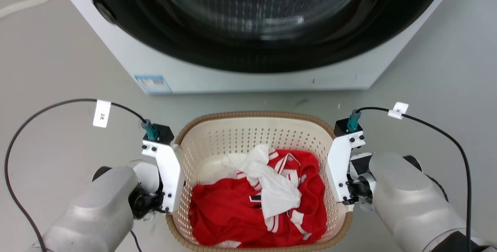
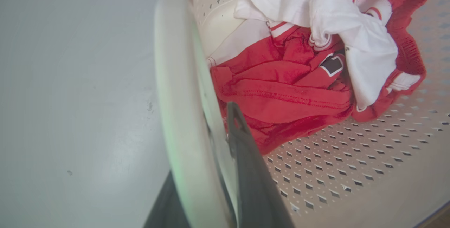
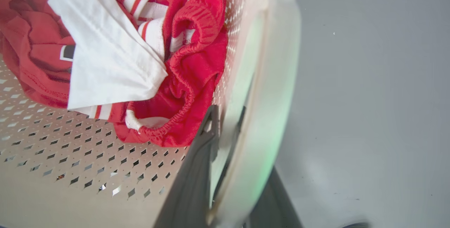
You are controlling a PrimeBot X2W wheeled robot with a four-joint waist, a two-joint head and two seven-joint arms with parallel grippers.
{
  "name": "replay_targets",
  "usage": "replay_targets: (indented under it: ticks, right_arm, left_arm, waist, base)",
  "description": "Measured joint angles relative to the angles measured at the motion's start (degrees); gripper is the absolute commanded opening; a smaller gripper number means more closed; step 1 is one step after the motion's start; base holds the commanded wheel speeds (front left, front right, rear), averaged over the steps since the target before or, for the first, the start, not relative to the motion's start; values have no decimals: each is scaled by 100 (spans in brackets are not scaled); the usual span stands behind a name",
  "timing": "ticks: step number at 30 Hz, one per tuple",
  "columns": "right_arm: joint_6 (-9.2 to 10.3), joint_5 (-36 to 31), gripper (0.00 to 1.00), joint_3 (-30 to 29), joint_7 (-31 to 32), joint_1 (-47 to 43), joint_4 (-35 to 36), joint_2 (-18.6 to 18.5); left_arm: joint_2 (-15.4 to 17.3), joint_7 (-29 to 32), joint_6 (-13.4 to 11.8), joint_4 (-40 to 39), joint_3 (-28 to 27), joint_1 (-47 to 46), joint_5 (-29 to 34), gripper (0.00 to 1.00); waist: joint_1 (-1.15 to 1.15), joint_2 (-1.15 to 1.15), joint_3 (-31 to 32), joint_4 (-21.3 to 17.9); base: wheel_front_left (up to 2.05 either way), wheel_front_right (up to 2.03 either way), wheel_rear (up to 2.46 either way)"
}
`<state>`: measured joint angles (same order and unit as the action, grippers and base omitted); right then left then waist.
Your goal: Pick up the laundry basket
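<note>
The cream perforated laundry basket (image 1: pixel 252 115) with its brown woven rim is being lifted off the grey floor between my two arms, holding red and white clothes (image 1: pixel 233 209). My left gripper (image 1: pixel 167 174) is at the basket's left side. In the left wrist view, the left gripper (image 2: pixel 204 143) has one dark finger inside the wall and one outside, clamped on the white side handle (image 2: pixel 175 80). My right gripper (image 1: pixel 341 170) is at the right side. The right wrist view shows the right gripper (image 3: pixel 242 143) shut across the other white handle (image 3: pixel 277 80) the same way.
A white washing machine (image 1: pixel 163 69) with a dark round door (image 1: pixel 260 11) stands just beyond the basket. Black cables (image 1: pixel 50 106) loop from both wrists over grey floor (image 1: pixel 50 50) on either side.
</note>
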<state>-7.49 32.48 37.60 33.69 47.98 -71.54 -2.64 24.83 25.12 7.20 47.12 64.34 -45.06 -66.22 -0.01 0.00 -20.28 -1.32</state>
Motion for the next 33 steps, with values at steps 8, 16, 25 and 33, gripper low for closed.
replay_targets:
  ticks: [8,16,25,33]
  right_arm:
    - [-1,286,0,186,556,-125,38,-3]
    - [-5,490,0,182,937,-311,-83,56]
    - [-1,580,0,241,1020,-305,-54,55]
    - [0,635,0,300,995,-296,-51,31]
  left_arm:
    - [199,285,-5,-237,468,225,-358,0]
    - [286,615,3,-245,688,470,-646,0]
    - [212,398,11,-149,771,447,-623,0]
    - [149,234,11,-91,816,408,-576,0]
  waist:
    - [-1,0,1091,15]
    - [-2,0,1993,-34]
    - [-1,0,2345,-92]
    - [0,0,2457,-56]
  base:
    - [0,0,0]
    - [0,0,0]
    - [0,0,0]
    - [0,0,0]
